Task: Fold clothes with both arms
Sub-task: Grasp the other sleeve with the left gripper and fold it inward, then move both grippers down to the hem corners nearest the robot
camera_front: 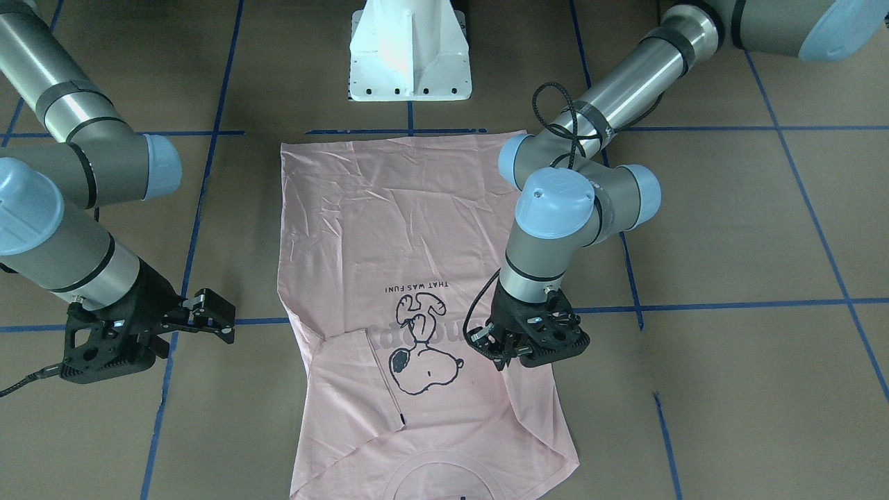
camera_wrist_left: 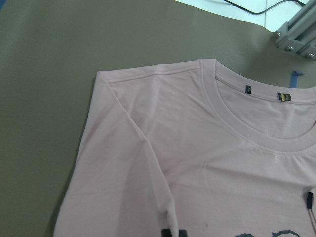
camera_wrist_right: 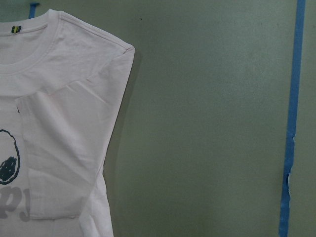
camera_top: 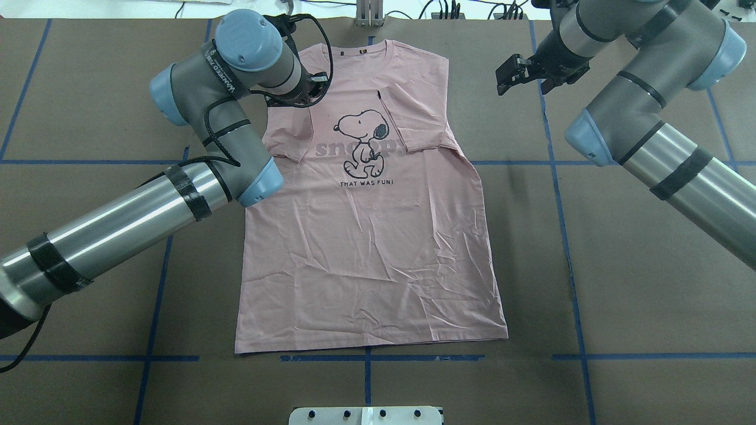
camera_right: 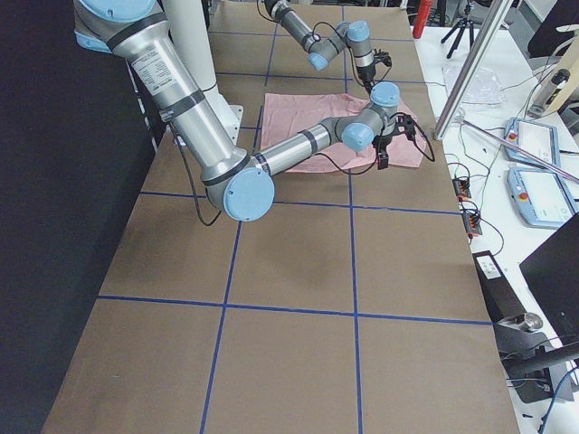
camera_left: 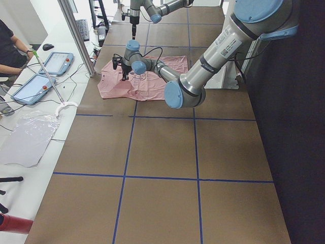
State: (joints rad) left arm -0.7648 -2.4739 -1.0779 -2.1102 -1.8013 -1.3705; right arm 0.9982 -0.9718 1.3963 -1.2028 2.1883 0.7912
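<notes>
The T-shirt (camera_top: pixel 366 248) lies flat and print-up in the middle of the brown worktop (camera_top: pixel 620 265); its collar (camera_wrist_left: pixel 234 123) points away from the robot and its hem lies nearest the white base (camera_front: pixel 410 52). We see both short sleeves folded inward over the chest; the right sleeve (camera_top: pixel 413 121) covers the end of the grey lettering and shows a small black tag (camera_top: pixel 378 93) at its edge; the left sleeve (camera_top: pixel 289 133) ends just short of that lettering; the dog print (camera_top: pixel 363 139) shows between them.

The left hand (camera_front: pixel 489 345) hangs over the folded left sleeve, near the shoulder; its fingers are closed on the cloth. The right hand (camera_front: pixel 219 318) is off the shirt, over bare worktop near the right shoulder; its fingers are spread, with nothing between them. Blue tape lines (camera_top: pixel 561 206) cross the worktop on either side of the shirt.
</notes>
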